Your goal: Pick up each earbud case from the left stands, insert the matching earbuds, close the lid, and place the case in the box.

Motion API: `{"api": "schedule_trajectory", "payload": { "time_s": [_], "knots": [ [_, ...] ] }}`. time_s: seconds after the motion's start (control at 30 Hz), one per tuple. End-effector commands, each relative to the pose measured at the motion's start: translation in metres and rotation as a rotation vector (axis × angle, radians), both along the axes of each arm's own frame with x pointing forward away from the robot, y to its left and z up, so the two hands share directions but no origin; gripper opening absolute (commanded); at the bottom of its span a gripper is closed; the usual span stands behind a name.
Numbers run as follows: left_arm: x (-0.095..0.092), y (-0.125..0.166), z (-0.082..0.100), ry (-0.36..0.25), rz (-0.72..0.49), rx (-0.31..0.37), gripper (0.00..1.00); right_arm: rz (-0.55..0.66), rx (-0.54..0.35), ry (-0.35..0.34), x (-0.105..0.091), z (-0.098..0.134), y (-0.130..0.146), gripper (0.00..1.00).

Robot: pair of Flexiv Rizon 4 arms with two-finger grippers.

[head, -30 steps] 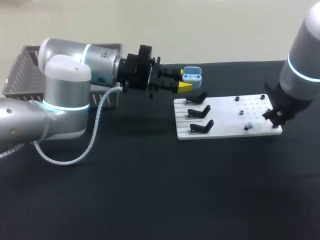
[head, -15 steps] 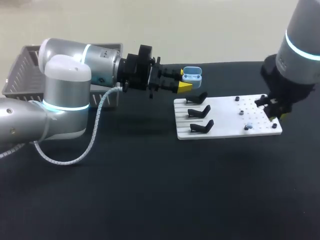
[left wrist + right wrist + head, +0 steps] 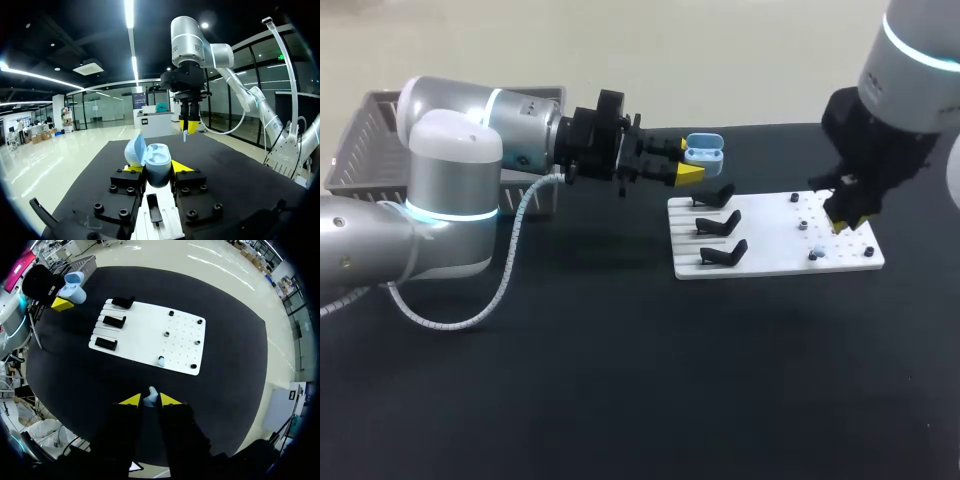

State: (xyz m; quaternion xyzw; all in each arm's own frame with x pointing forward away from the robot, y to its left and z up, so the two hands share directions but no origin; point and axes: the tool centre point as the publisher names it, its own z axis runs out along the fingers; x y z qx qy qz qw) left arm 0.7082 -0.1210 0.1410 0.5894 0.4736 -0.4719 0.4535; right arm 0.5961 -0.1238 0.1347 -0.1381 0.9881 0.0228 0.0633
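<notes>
Left gripper (image 3: 156,169) is clamped on the light blue earbud case (image 3: 159,161), 1 finger on each side. The lid is flipped open and the case is up in the air, just past the far corner of the white board (image 3: 770,248). On the end of the board nearest that arm there are 3 black stands (image 3: 712,197) in a row.

Right gripper (image 3: 150,400) is pinching a tiny pale earbud (image 3: 150,395) between its yellow tips, and it hangs above the far end of the board, over the little black pegs (image 3: 171,313). 1 more pale earbud (image 3: 161,361) sits on the board near its edge. A grey basket (image 3: 355,150) sits behind the left arm, well apart from the board.
</notes>
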Motion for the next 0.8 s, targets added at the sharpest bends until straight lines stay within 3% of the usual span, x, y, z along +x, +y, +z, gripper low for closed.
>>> {"api": "schedule_trajectory", "payload": {
  "time_s": [0.03,0.17,0.47,0.8],
  "knots": [
    [0.0,0.0,0.0,-0.001,0.0,-0.001,0.0,-0.001,-0.001,-0.001,0.0,0.0,0.0,0.0],
    [0.0,0.0,0.0,-0.001,0.0,-0.001,0.0,-0.001,-0.001,-0.001,0.0,0.0,0.0,0.0],
    [0.0,0.0,0.0,-0.001,0.0,-0.001,0.0,-0.326,-0.121,-0.045,0.006,0.028,0.035,0.0],
    [0.0,0.0,0.0,-0.001,0.0,-0.001,0.0,-0.487,-0.24,-0.025,0.014,0.044,0.076,0.0]
  ]
}}
